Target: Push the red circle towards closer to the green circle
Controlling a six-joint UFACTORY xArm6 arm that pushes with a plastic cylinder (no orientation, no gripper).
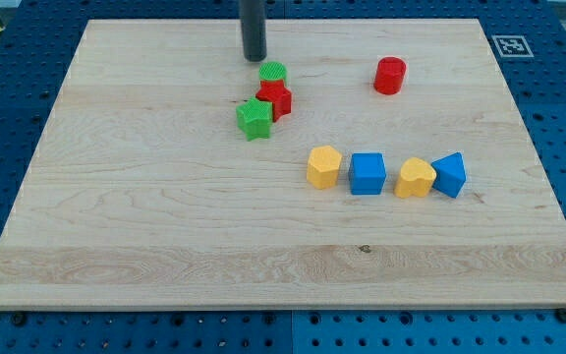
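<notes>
The red circle (390, 76) stands alone on the wooden board (145, 216), in the upper right part. The green circle (273, 72) sits near the top middle, well to the left of the red circle. It touches a red star (275, 99) just below it. My tip (254, 57) is the lower end of the dark rod at the view's top. It stands just up and left of the green circle, far to the left of the red circle.
A green star (254, 119) lies below and left of the red star. Lower right is a row: a yellow hexagon (324, 166), a blue square (367, 173), a yellow heart (415, 178) and a blue triangle (450, 174).
</notes>
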